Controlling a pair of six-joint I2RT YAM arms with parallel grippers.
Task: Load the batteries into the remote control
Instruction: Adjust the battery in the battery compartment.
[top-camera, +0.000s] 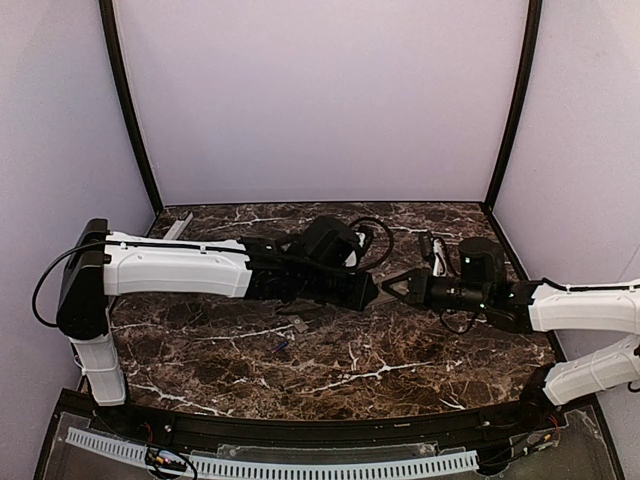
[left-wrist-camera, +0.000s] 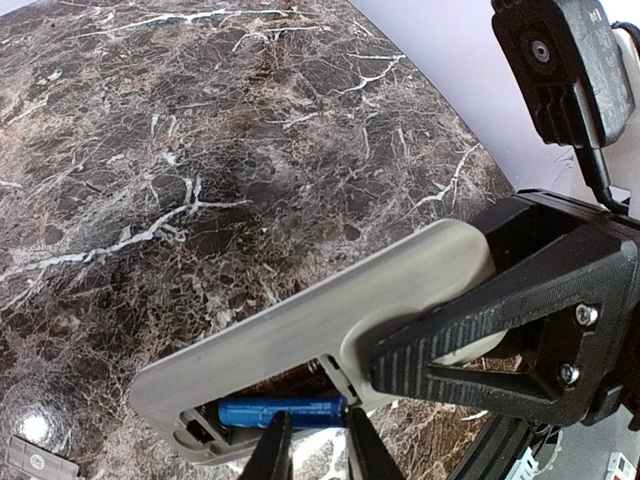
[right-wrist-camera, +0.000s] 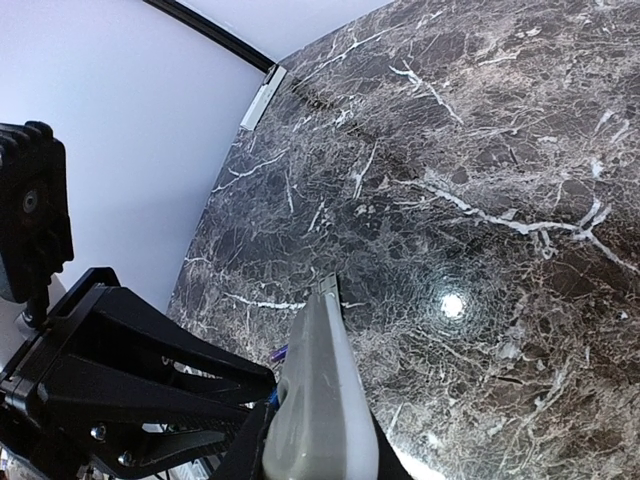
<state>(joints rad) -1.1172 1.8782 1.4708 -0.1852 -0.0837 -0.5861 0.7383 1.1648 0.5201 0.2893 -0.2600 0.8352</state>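
Observation:
My right gripper (top-camera: 392, 286) is shut on the remote control (left-wrist-camera: 330, 310) and holds it above the table's middle, back side up. It grips the end away from the open battery bay. In the right wrist view the remote (right-wrist-camera: 320, 400) sticks out from between the jaws. One blue battery (left-wrist-camera: 280, 410) lies lengthwise in the bay. My left gripper (left-wrist-camera: 317, 425) has its jaws a narrow gap apart, and its fingertips (left-wrist-camera: 278, 440) are at the battery's lower edge. A second battery (top-camera: 282, 345) lies on the table below, and it also shows in the right wrist view (right-wrist-camera: 280, 353).
A small flat grey piece (top-camera: 300, 323) lies on the table near the loose battery, and it also shows in the left wrist view (left-wrist-camera: 40, 462). A narrow pale grey bar (top-camera: 178, 225) lies at the back left corner. Black frame posts (top-camera: 130, 110) stand at the back corners.

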